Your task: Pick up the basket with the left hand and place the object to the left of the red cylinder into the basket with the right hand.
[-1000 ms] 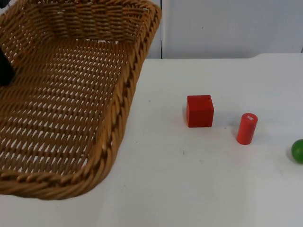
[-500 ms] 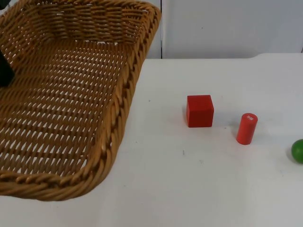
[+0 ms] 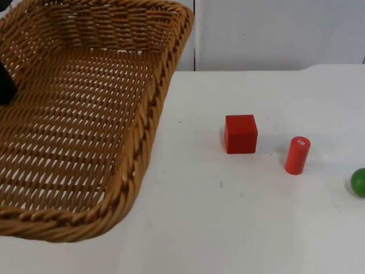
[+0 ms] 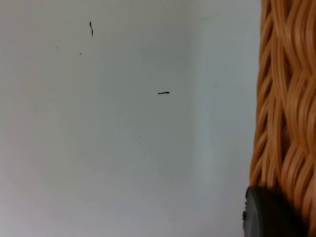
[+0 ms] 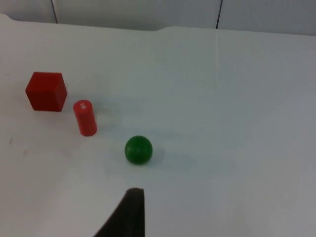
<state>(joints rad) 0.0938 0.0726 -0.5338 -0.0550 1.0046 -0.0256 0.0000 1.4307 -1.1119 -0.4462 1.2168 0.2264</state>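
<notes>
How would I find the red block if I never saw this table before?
Start at the big wicker basket and look across the white table to the three small things in a row. The red cube is the nearest of them to the basket, with the red cylinder next and the green ball last. It alone has flat sides and square corners.

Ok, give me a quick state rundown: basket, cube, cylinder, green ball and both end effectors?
basket: resting on the table, empty inside
left end effector: fingertip against the basket's woven rim
red cube: resting on the table, left of the cylinder, not yet picked
red cylinder: upright, apart from the cube
green ball: resting on the table beside the cylinder
right end effector: above the table near the ball, holding nothing
</notes>
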